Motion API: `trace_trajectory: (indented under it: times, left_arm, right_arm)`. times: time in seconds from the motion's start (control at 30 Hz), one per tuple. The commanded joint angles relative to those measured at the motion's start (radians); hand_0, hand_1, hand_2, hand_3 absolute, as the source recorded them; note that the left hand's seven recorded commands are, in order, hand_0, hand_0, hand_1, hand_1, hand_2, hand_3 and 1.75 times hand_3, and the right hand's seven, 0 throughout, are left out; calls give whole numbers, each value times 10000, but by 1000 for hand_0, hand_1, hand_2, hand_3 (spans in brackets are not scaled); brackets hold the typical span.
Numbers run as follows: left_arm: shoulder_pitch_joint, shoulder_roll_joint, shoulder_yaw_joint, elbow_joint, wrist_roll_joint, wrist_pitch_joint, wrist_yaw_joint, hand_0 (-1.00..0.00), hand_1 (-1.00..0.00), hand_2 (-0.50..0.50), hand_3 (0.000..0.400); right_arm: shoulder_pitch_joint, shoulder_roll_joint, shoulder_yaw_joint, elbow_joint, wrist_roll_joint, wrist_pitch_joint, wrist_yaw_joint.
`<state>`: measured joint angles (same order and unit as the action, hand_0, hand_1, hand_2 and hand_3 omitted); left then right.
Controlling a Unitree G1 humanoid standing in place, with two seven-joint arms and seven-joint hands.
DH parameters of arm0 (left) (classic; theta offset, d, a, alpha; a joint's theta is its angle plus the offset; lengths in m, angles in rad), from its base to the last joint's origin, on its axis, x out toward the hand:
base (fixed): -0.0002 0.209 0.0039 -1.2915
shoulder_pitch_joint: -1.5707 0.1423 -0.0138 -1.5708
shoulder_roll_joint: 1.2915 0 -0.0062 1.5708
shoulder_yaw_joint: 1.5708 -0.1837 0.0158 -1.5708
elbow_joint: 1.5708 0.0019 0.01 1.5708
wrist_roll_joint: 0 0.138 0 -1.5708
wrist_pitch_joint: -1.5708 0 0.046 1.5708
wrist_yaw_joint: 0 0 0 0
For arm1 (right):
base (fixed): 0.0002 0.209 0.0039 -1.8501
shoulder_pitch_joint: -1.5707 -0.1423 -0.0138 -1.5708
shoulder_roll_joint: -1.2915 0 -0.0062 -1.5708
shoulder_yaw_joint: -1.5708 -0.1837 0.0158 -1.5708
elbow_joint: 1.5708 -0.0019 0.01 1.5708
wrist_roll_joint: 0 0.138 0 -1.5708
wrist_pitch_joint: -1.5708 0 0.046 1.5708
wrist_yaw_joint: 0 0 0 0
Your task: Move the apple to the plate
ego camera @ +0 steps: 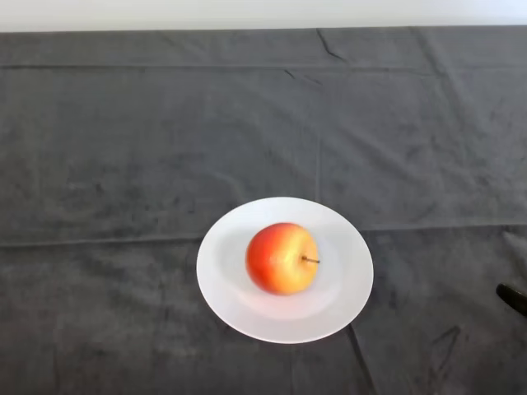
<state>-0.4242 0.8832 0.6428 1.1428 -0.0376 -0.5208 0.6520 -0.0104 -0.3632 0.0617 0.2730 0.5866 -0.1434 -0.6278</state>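
Observation:
A red and yellow apple lies on its side in the middle of a white round plate, its stem pointing right. The plate sits on the dark cloth a little below the middle of the head view.
The dark grey cloth covers the whole table, with creases running across it. A pale wall strip shows along the far edge. A small dark object pokes in at the right edge.

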Motion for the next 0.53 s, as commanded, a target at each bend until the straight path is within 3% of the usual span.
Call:
trace_trajectory:
  times: [0.03,0.53]
  left_arm:
    - [-618,1057,-127,297,-123,-227,31,0,0,0,0]
    - [-596,1092,-223,318,-223,-243,32,0,0,0,0]
  right_arm:
    - [247,71,155,371,353,141,-33]
    - [247,71,156,371,353,141,-34]
